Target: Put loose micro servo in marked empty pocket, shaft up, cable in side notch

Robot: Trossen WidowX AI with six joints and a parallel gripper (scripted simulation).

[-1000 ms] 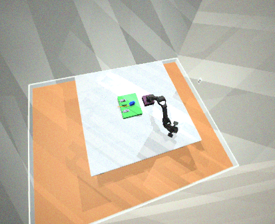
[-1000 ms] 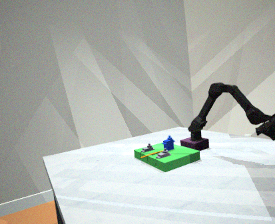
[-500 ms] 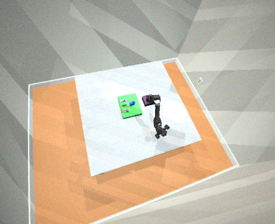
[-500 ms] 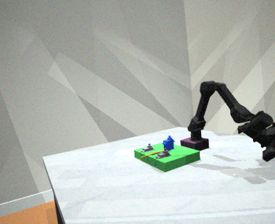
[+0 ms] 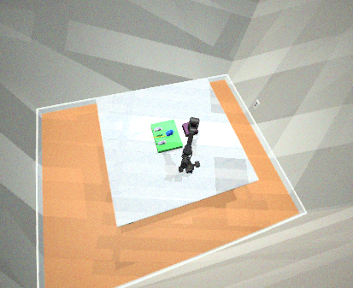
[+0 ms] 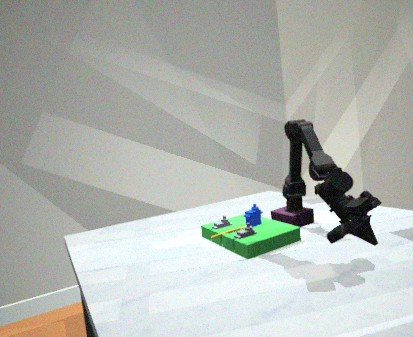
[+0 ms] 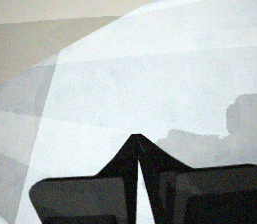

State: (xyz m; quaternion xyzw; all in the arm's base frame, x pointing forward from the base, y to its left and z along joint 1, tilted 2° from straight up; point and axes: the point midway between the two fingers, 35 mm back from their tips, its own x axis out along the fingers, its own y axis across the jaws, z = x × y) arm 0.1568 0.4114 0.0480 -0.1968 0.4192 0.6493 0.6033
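The blue micro servo (image 5: 169, 132) (image 6: 253, 216) stands on top of the green deck (image 5: 170, 146) (image 6: 273, 239), its body raised above the surface and its shaft end pointing up. A thin yellow-orange cable (image 6: 226, 232) lies across the deck between two grey seated servos (image 5: 157, 129) (image 6: 245, 231). A small dark patch between the grey servos may be the pocket; its inside cannot be made out. My gripper (image 6: 376, 242) (image 7: 136, 138) is shut and empty, its fingertips together. It hangs above the table, away from the deck and the servo, which do not show in the wrist view.
The arm's purple base block (image 5: 185, 128) (image 6: 292, 216) stands on the white table (image 5: 142, 194) (image 6: 181, 277) close beside the deck. The arm reaches up from it and down to the gripper. The table's edge shows in the wrist view.
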